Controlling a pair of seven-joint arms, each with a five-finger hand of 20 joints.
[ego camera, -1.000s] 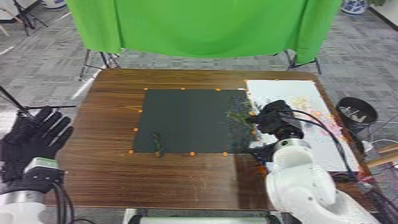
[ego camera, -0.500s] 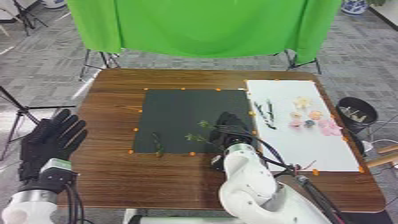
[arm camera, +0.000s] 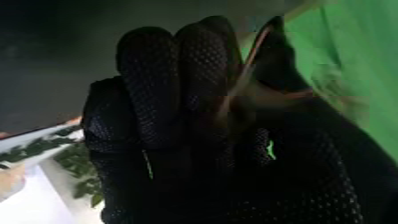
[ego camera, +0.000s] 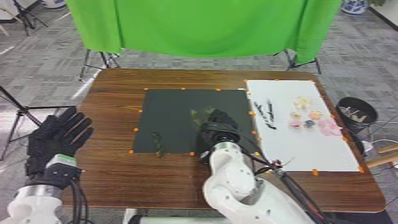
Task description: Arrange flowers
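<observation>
We noted one green sprig (ego camera: pixel 157 144) laid on the dark mat (ego camera: pixel 171 110); our right hand (ego camera: pixel 222 121) pinched a leafy stem (ego camera: pixel 197 119) above it, left hand (ego camera: pixel 53 142) open. Flowers (ego camera: pixel 329 128) on the white sheet (ego camera: pixel 306 156) awaited placing.

Thin brown stem (arm camera: pixel 245 75) between thumb and fingers of the right hand (ego camera: pixel 219 123), green cloth (arm camera: pixel 348 45) beyond.
</observation>
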